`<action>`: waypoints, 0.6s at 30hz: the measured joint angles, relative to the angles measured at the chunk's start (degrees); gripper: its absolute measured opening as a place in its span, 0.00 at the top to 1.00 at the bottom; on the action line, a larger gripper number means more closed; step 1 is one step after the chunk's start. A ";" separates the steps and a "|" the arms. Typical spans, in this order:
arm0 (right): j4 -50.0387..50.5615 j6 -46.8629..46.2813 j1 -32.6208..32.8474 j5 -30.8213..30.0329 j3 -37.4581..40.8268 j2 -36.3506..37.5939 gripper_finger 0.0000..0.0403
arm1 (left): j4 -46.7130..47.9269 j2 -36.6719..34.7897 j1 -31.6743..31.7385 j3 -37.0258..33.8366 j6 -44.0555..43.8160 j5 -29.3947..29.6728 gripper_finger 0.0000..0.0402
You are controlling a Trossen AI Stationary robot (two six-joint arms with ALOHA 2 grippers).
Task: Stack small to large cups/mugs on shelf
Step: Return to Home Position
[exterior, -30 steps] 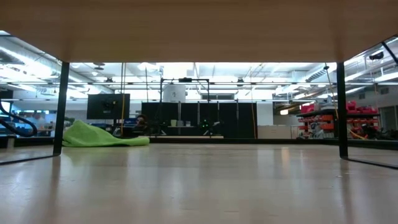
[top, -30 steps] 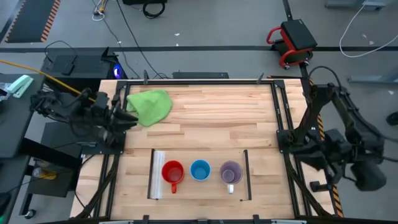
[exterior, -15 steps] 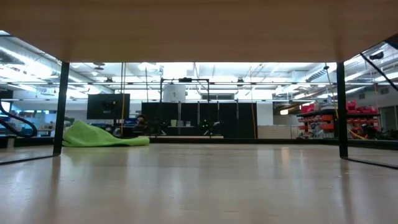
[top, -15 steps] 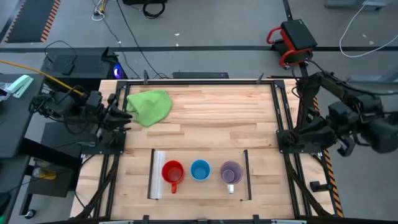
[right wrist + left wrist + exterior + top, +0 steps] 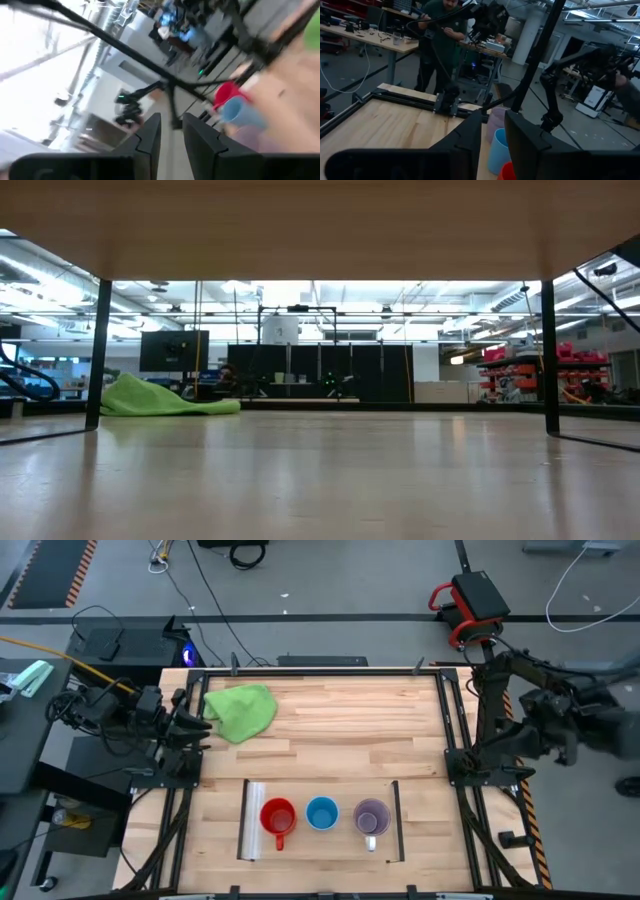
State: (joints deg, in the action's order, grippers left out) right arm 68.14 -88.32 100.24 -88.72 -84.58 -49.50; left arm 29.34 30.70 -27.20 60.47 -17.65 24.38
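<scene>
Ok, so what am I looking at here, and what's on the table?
It's a robot with two dark arms, each ending in a two-finger gripper. One picture looks straight down on the table, one looks level across it, and two come from cameras on the arms' wrists. On the table lie a green cloth and, on a railed shelf, a red mug, a blue cup and a purple mug. The left gripper sits at the table's left edge, the right gripper beyond its right side. Neither holds anything.
</scene>
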 joint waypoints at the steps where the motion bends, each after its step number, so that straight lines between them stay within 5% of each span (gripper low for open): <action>1: -1.90 0.31 0.18 0.71 -1.48 -0.16 0.78 | -0.02 0.00 0.00 0.00 0.02 0.00 0.77; 5: -15.68 17.22 0.25 4.47 -10.43 -2.99 0.78 | 0.00 0.00 0.00 0.00 0.32 0.00 0.78; 8: -31.07 39.96 -1.79 11.26 -18.09 -6.73 0.78 | -0.02 0.00 0.00 0.00 0.30 0.02 0.79; 12: -46.97 65.85 -7.37 32.25 -25.31 -10.49 0.78 | -0.02 0.00 0.00 0.02 -0.15 0.00 0.79; 18: -52.91 79.77 -14.17 61.67 -27.41 -12.42 0.78 | -0.02 0.00 0.00 0.02 -1.21 0.00 0.78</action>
State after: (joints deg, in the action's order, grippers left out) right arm 15.23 -8.55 86.07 -27.05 -111.98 -61.92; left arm 29.32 30.70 -27.20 60.49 -18.85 24.38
